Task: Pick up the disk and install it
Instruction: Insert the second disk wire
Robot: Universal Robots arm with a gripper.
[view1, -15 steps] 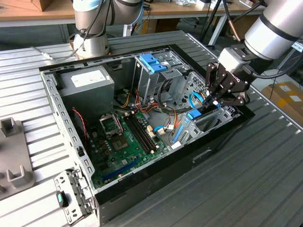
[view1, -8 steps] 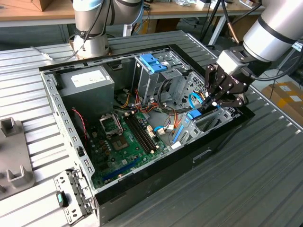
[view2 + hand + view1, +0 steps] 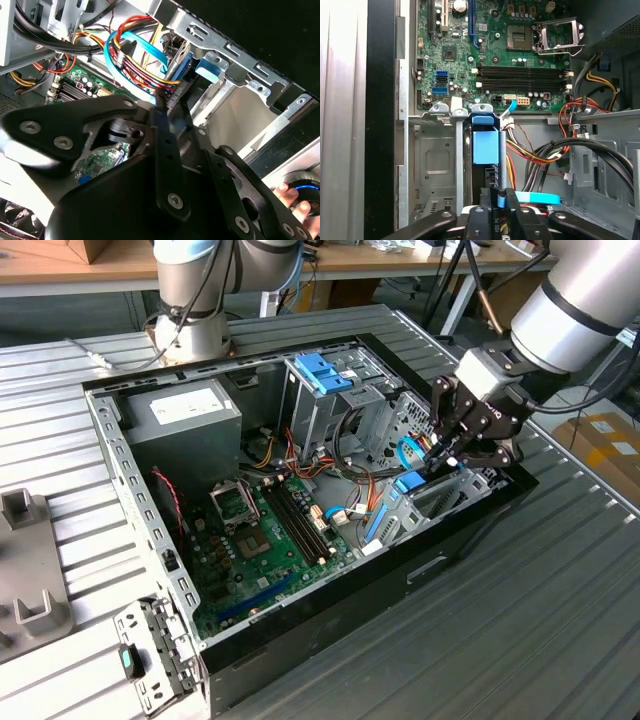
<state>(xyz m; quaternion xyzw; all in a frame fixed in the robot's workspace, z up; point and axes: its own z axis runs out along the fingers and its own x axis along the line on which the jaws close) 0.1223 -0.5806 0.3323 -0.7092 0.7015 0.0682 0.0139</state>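
- One arm is at work, its pincer sunk into the drive bay at the corner of the open computer case, on the exterior view's right.
- Standing on edge in that bay is the disk, seen in the first wrist view as a narrow dark slab capped by a blue rail and set between the bay's metal walls.
- Whether the pincer is clamped on the disk or merely poised over it, I cannot tell; its black links crowd both wrist views and hide the tips.
- Judging by its build, the disk is stiff and fairly heavy for its size, with smooth metal faces that would slip under a light squeeze.
- Its blue plastic rails look the better place to take hold, or the two long edges, since the flat faces and the circuit side are delicate.
- Loose cables, red, yellow and blue, hang just beside the bay and could snag.
- Beyond them lies the green circuit board, apart from the bay.
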